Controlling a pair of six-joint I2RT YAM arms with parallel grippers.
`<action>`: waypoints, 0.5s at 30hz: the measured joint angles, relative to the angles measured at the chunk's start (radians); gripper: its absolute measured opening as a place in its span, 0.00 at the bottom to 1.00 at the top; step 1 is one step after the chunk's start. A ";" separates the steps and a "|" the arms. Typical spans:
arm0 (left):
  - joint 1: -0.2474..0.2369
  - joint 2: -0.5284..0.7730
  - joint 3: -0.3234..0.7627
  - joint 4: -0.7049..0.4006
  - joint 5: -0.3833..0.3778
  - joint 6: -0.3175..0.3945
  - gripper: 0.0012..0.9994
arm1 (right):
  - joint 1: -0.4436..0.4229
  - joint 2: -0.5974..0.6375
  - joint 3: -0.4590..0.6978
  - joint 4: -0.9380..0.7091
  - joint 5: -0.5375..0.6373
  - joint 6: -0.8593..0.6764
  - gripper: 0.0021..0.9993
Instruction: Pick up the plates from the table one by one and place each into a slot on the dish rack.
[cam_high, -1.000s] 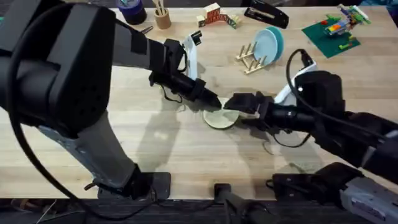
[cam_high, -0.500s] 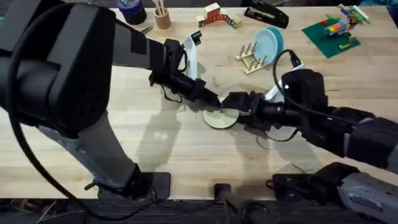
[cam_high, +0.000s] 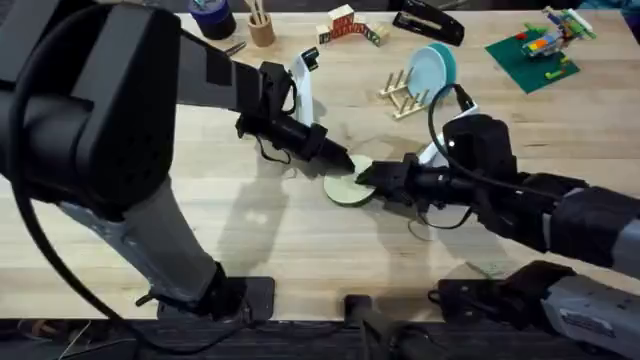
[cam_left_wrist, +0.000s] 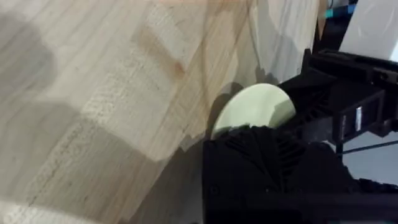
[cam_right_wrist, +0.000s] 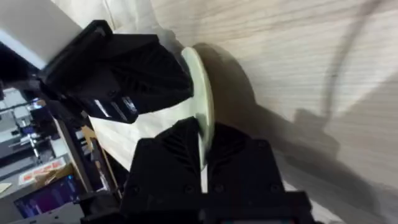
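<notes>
Two black robot arms met over a small, flat, round, pale cream-yellow plate (cam_high: 347, 187) near the middle of the large light wooden plank table (cam_high: 250, 230). The right gripper (cam_high: 366, 180) reached in from the plate's 3 o'clock side, and the right wrist view showed its black fingers (cam_right_wrist: 177, 155) closed on either face of the plate's rim, the plate standing edge-on between them. The left gripper (cam_high: 343, 163) pressed in from about 11 o'clock, its tip touching the plate's far edge; in the left wrist view the cream plate (cam_left_wrist: 252, 111) rose just beyond the black fingers (cam_left_wrist: 261, 146), which were pinched shut.

The small, flat, round, light blue plate (cam_high: 432, 67) stood upright in the small light wooden dowel-peg dish rack (cam_high: 402, 92), at roughly 1 o'clock from the cream plate and well apart from it. A green building-brick baseplate with a colourful toy model (cam_high: 542, 48) lay at the table's far right, and a tan cup holding wooden sticks (cam_high: 261, 27) stood near the far edge at about 11 o'clock.
</notes>
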 joint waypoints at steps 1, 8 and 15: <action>-0.001 0.000 0.000 0.000 0.000 0.000 0.04 | 0.000 0.000 0.000 -0.001 0.000 0.000 0.04; -0.001 0.000 0.001 -0.004 0.002 -0.004 0.04 | 0.000 0.000 0.000 0.001 -0.004 -0.007 0.03; -0.002 0.009 0.067 -0.102 -0.023 -0.011 0.04 | 0.000 -0.036 0.003 -0.018 0.009 -0.063 0.03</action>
